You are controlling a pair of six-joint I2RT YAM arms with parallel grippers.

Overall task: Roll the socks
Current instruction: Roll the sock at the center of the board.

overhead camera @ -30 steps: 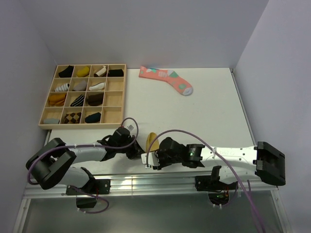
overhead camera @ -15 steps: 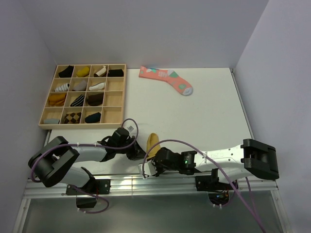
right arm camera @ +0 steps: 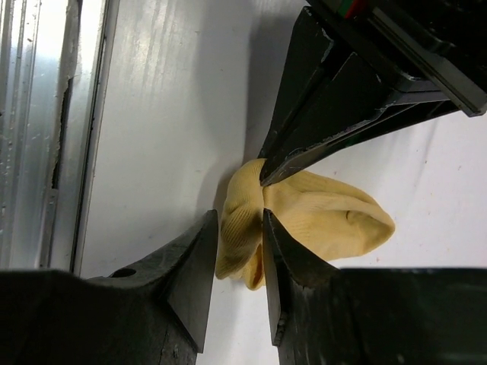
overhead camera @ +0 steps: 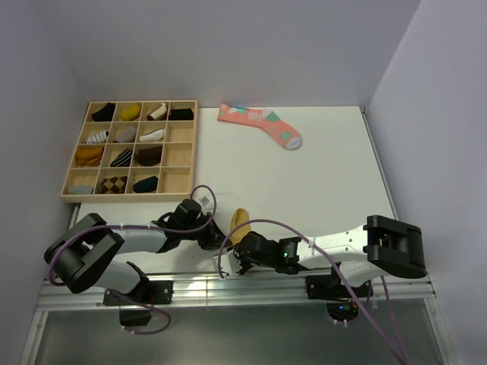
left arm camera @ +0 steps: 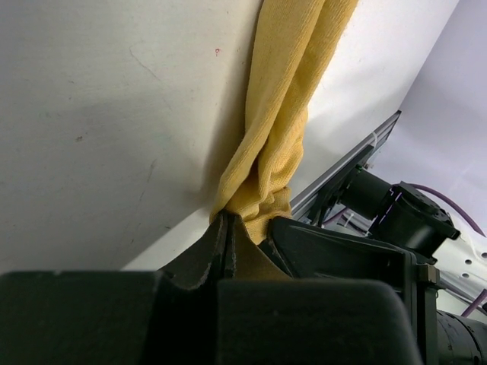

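Observation:
A mustard-tan sock (overhead camera: 240,223) lies near the table's front edge, its lower end bunched up. My left gripper (overhead camera: 223,242) is shut on that end. In the left wrist view the sock (left arm camera: 285,99) runs up and away from the closed jaws of the left gripper (left arm camera: 228,217). My right gripper (overhead camera: 234,255) sits right beside it. In the right wrist view the right gripper (right arm camera: 241,228) has its jaws pressed on a ribbed fold of the sock (right arm camera: 327,217), just below the left gripper's tips (right arm camera: 264,176). Another loose sock, a pink one, lies at the back of the table.
A wooden compartment tray (overhead camera: 192,144) holding several rolled socks stands at the back left. A long pink sock (overhead camera: 262,125) with teal patches lies at the back. The aluminium rail (overhead camera: 228,287) runs along the near edge, close to both grippers.
The right arm has swung left and nearer the front edge, and its jaws have narrowed onto the sock's fold. The left arm has barely moved.

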